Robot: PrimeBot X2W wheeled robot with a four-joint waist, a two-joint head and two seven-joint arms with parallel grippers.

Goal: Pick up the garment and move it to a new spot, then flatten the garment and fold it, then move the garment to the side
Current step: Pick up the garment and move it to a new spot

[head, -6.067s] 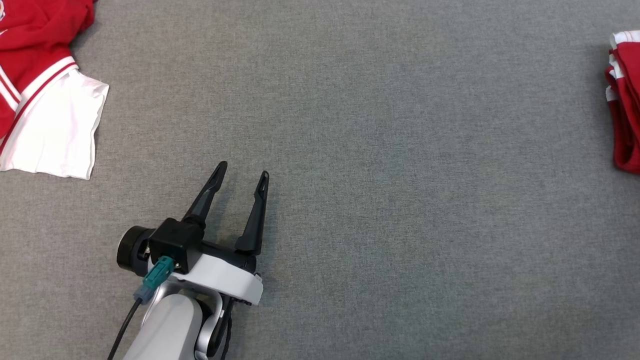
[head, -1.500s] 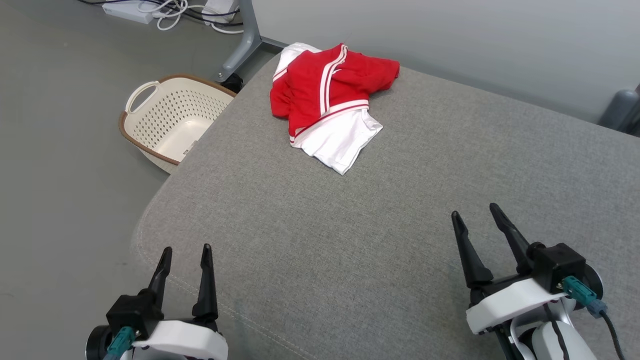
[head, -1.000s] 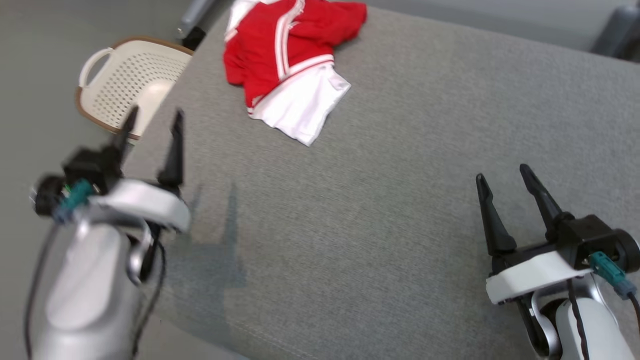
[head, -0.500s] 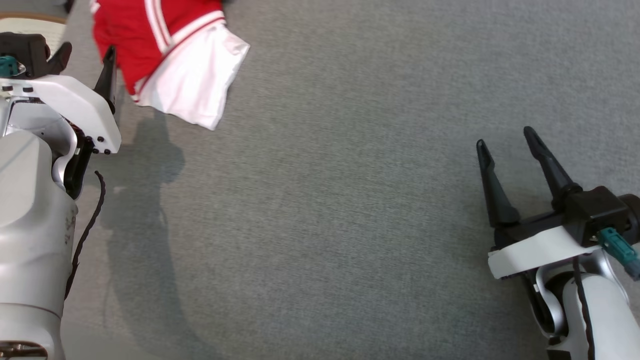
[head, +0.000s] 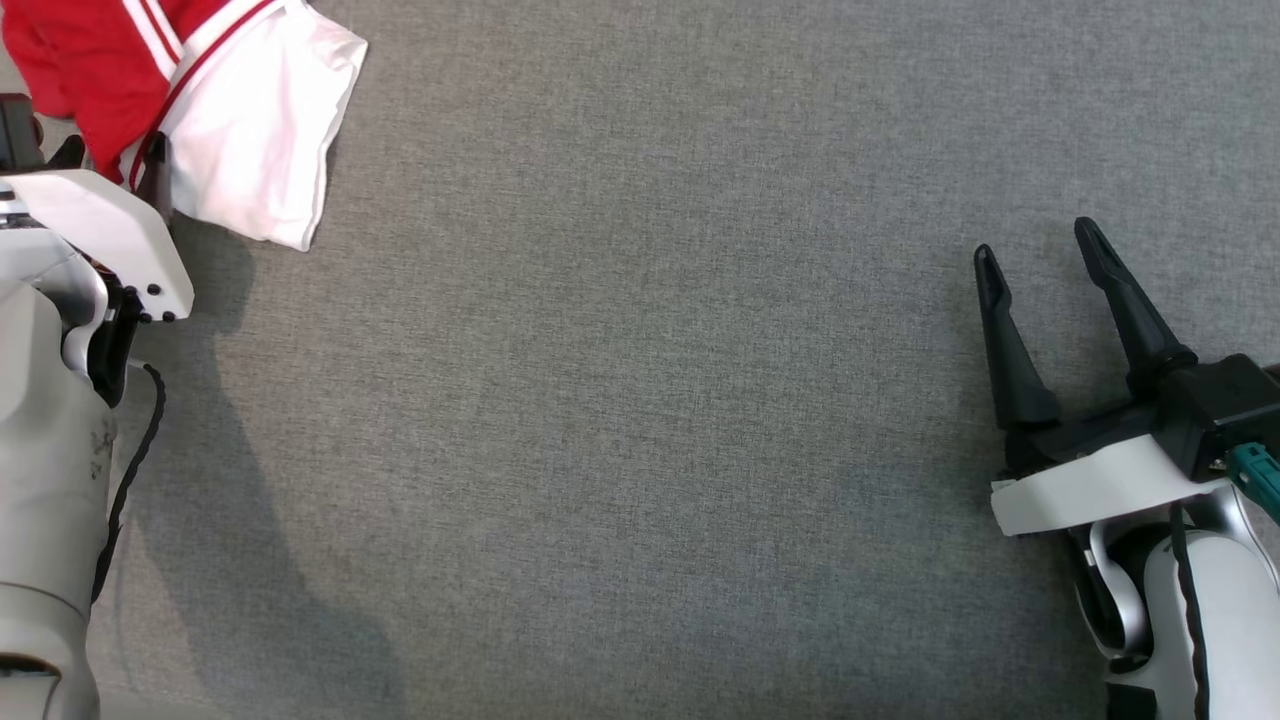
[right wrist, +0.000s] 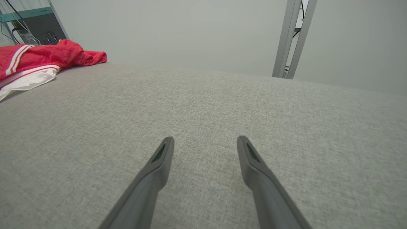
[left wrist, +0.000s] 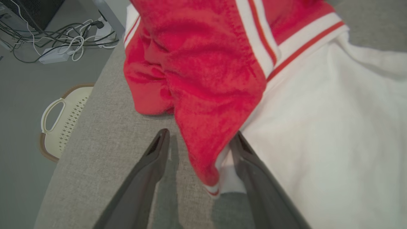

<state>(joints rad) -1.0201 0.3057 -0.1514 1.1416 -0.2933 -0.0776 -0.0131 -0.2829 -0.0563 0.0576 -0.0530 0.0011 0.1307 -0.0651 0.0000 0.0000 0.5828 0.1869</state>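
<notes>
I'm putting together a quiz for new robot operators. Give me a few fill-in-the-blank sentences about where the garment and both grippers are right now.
1. The garment is red and ___.
2. The left gripper is open, with a fold of the garment ___ its fingers.
3. The right gripper holds nothing; its jaws are ___.
4. The basket stands on the ___.

Missing words: white; between; open; floor.
</notes>
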